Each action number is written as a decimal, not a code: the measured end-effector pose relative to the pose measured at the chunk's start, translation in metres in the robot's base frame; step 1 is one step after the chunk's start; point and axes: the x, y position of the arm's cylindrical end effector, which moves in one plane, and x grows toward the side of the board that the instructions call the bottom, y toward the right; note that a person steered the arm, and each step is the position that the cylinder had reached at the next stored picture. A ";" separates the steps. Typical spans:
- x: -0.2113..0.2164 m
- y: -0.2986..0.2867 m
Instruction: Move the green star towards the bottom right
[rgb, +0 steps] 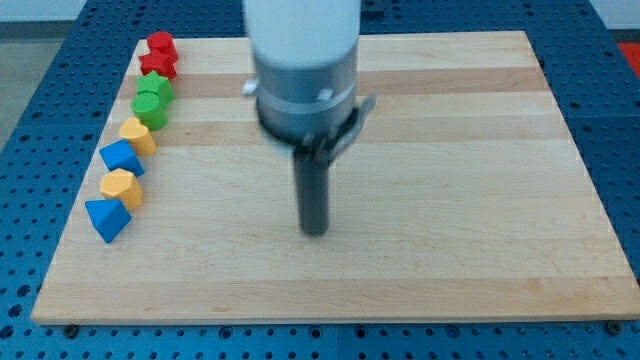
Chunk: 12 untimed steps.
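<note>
My tip (315, 231): lower end of the straight dark rod, set down near the middle of the wooden board (450, 260). It carries no jaws and holds nothing; no block touches it.
Arm body (303, 70): white and grey cylinder straight above the tip, hiding part of the board toward the view's top.
Blocks, general: all eight lie well apart from the tip, in one slanting column far to the view's left, along the board's left edge.
Blue block, lowest (106, 219): wedge-like, far left of the tip and about level with it; the column's bottom end.
Yellow block, lower (121, 187): far left, slightly above the tip, touching the lowest blue block.
Blue block, upper (122, 157): far left and higher, just above the lower yellow one.
Yellow block, upper (138, 134): left and higher, beside the upper blue block.
Green block, lower (150, 109): left and well above the tip; exact shape cannot be told.
Green star (157, 90): upper left of the tip, far from it, pressed against the lower green block.
Red blocks (159, 56): two, stacked in line at the column's top, just above the green star.
In the way: bare wood between the tip and the column; the green star is hemmed by a red block above and a green block below.
</note>
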 end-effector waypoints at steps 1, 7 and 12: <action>0.046 -0.099; -0.051 -0.263; -0.266 -0.232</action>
